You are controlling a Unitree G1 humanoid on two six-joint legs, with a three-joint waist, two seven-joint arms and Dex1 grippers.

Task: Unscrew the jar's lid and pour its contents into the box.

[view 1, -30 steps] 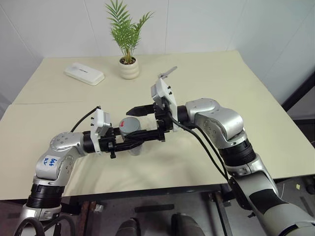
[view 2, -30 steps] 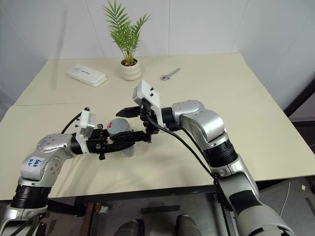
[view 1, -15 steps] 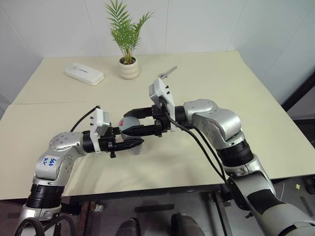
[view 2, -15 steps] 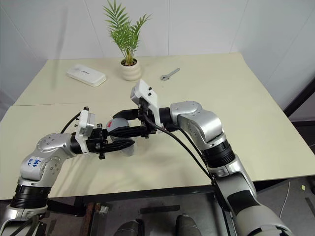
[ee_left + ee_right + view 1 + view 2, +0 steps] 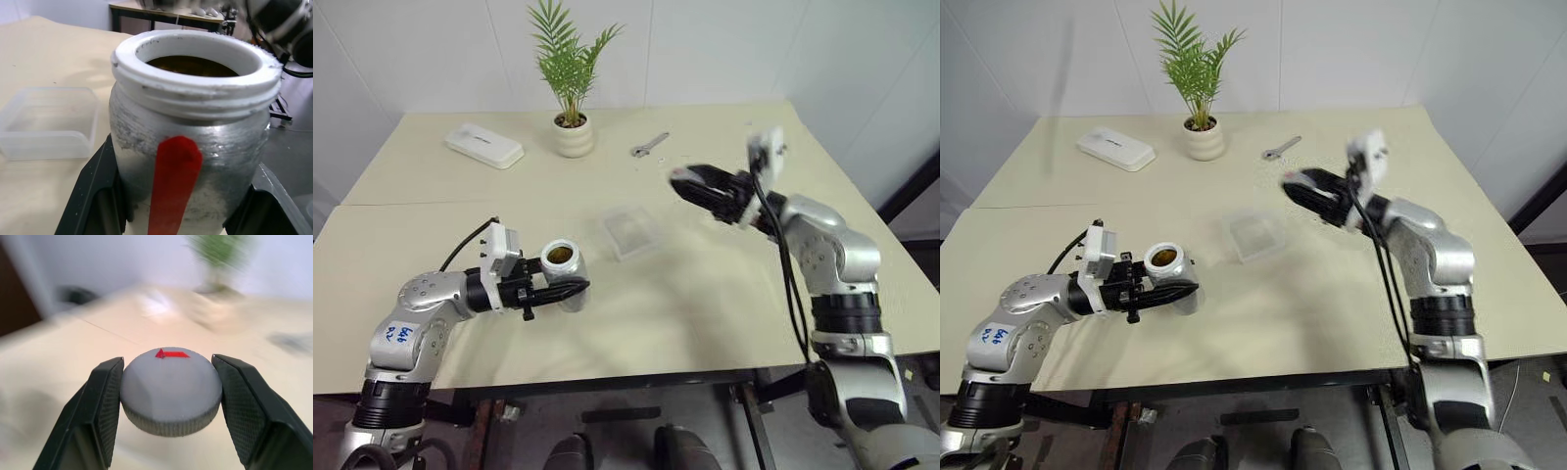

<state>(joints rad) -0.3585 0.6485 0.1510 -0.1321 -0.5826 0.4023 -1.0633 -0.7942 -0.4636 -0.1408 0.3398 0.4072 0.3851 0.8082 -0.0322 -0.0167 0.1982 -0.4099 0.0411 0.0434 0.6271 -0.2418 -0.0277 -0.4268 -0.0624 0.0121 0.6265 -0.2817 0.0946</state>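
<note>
Nearest, left: left claw (image 5: 570,290) clamped round the jar (image 5: 561,266), upright with mouth open, brownish contents (image 5: 190,65) showing, ready to tip. Mid-bench (image 5: 705,304): clear box (image 5: 632,232), set just beyond as the receptacle. Farther right: right claw (image 5: 166,401) clenched on the lid (image 5: 170,389), held aloft clear of the pour.

The jar (image 5: 188,152) is silvery grey with a white rim and a red strip. The lid (image 5: 170,390) is grey with a red mark. The fingers (image 5: 100,416) are black. The desk (image 5: 705,294) is pale yellow.
</note>
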